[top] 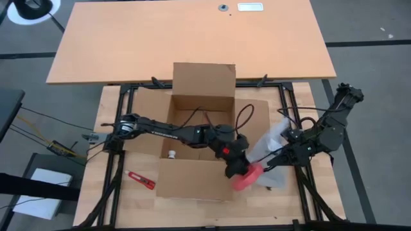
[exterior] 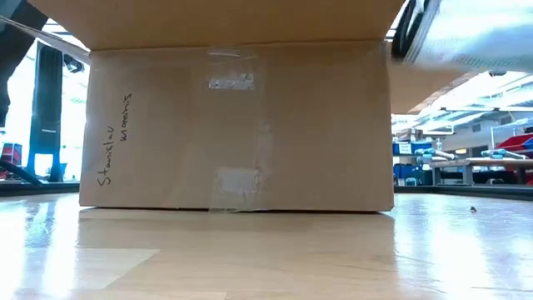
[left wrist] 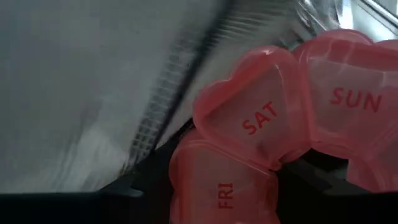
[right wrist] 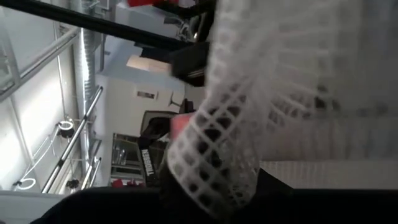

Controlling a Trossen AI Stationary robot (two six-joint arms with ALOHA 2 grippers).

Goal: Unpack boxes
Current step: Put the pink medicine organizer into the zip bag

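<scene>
The brown cardboard box (top: 192, 128) stands open at the table's middle and fills the low view (exterior: 237, 125). My left gripper (top: 236, 168) reaches across it from the left and is shut on a red pill organizer (top: 246, 176) with heart-shaped day compartments (left wrist: 267, 124), above the box's near right corner. Just to its right, my right gripper (top: 277, 160) is shut on a clear plastic bag (top: 270, 141), which has a mesh pattern (right wrist: 298, 93). The bag's wall (left wrist: 93, 93) hangs right beside the organizer. My left gripper has the pill organizer between its two fingers (left wrist: 143, 180), by the side with the FRI compartment (left wrist: 217, 186); the organizer itself hides the exact place. The fingers come from the table's left, slanting slightly down. The organizer is lifted clear. My right gripper pinches a bunched part of the bag (right wrist: 211, 168) between its fingers, coming from the table's right side. The bag is held up off the table and drapes slack around the fingers; how many layers are held, I cannot tell.
A red box cutter (top: 141, 180) lies on the table left of the box. A small white object (top: 172, 154) sits inside the box. The box's flaps (top: 192, 181) stand spread outward. A large orange desk (top: 192, 38) stands beyond the far edge.
</scene>
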